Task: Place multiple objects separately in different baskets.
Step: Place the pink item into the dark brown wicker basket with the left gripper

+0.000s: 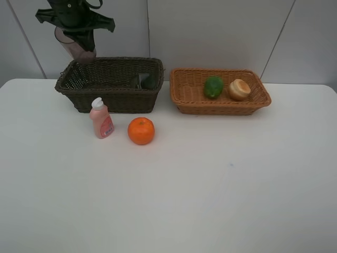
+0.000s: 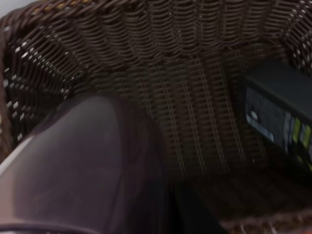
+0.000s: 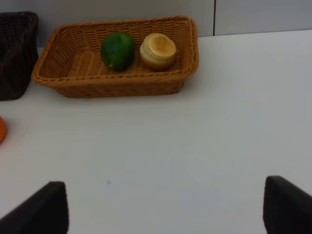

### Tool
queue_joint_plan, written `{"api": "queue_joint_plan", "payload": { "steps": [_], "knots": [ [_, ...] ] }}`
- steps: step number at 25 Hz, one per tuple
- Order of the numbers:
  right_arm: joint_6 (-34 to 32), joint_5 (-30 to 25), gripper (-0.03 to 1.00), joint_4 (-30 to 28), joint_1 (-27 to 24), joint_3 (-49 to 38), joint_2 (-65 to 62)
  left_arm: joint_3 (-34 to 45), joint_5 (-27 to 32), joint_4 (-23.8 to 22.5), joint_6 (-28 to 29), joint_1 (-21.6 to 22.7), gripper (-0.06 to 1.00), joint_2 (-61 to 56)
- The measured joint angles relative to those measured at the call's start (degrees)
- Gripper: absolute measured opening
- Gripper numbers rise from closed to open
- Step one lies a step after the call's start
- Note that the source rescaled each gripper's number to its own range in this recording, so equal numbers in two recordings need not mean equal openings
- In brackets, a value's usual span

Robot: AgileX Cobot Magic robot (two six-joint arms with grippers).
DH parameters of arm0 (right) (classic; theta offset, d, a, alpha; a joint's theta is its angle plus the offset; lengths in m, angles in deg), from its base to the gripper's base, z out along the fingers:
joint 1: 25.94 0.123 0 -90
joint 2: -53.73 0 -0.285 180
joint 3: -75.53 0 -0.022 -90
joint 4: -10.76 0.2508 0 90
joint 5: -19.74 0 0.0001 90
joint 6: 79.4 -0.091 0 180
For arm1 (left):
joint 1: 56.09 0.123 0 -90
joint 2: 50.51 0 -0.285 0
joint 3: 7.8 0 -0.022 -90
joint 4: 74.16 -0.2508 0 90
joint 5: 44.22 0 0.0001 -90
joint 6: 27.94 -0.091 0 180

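Over dark basket (image 1: 113, 97), left end: left claw (image 1: 84, 45) closed on purple cup (image 1: 67, 43).
Left wrist only: I read green bottle (image 2: 278, 112) label, inside that basket.
Right wrist only: right claw (image 3: 165, 204) spread wide, empty, facing tan basket (image 3: 112, 83).

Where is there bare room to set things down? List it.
Free: the whole front of the table, and its right side before the tan basket; also that basket's left end beside the lime. Crowded: before the dark basket, where pink bottle and orange stand; over it the left gripper holds the purple cup.
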Motion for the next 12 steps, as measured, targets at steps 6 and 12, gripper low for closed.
{"api": "queue_joint_plan", "payload": {
  "steps": [6,12],
  "knots": [
    [0.0,0.0,0.82,0.0,0.0,0.0,0.0,-5.7,-0.3,0.2,0.0,0.2,0.00,8.5],
    [0.0,0.0,0.82,0.0,0.0,0.0,0.0,-6.6,-0.5,0.3,0.0,0.9,0.00,12.0]
  ]
}}
